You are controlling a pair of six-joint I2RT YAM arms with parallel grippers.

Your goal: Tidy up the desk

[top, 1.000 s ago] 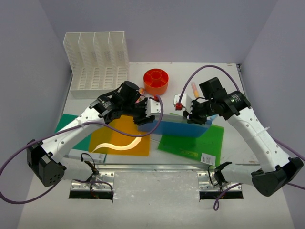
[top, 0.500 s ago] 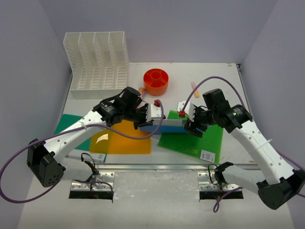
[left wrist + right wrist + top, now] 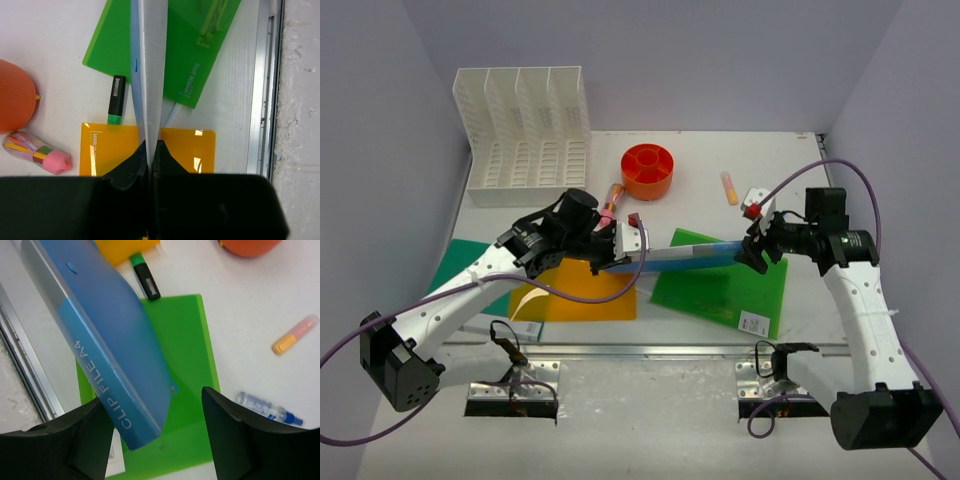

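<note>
A blue A4 clip file (image 3: 695, 254) hangs edge-up over the white desk (image 3: 790, 160), above a light green folder (image 3: 720, 292). My left gripper (image 3: 631, 247) is shut on its left end; in the left wrist view the fingers (image 3: 131, 165) pinch the file's thin edge (image 3: 151, 75) at the gripper (image 3: 150, 146). My right gripper (image 3: 758, 250) is open at the file's right end. In the right wrist view the file (image 3: 110, 340) ends between the spread fingers (image 3: 227, 435) of the gripper (image 3: 155, 432), close to the left one and not clamped.
An orange folder (image 3: 582, 292) and a dark green one (image 3: 458, 262) lie left of the file. A white file rack (image 3: 525, 135) stands at the back left, an orange round pot (image 3: 647, 170) beside it. Highlighters (image 3: 729, 187) (image 3: 116, 100), a clear pen (image 3: 262, 407) and a front metal rail (image 3: 265, 85) show.
My right gripper opened, let go of the blue file and drew back to the right. My left gripper closed on the file's left end and moved slightly left; the file now hangs from it.
</note>
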